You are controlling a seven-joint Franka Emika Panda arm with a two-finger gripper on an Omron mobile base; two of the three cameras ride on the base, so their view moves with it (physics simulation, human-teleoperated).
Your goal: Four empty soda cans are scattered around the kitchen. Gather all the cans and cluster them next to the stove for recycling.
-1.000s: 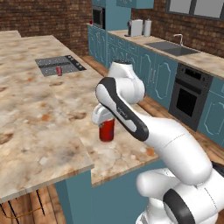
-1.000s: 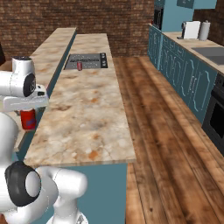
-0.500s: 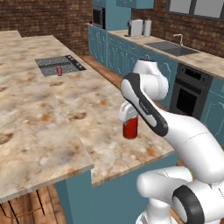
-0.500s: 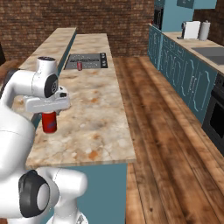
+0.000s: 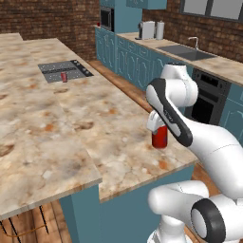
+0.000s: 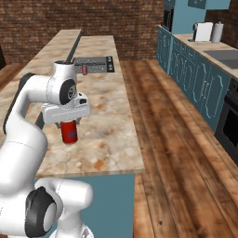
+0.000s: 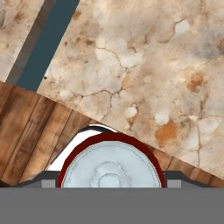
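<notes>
My pincer (image 6: 69, 122) is clamped on 1 can (image 5: 159, 136) held upright over the counter (image 5: 95, 123) near its front edge, with a 2nd can (image 5: 64, 77) far beyond on the stove (image 5: 65, 71).

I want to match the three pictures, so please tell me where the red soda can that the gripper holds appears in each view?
Left base view: held soda can, right of centre, under the gripper.
Right base view: left of centre.
Hand view: bottom centre, silver top facing the camera.
Shared landmark: the beige marbled counter.
</notes>
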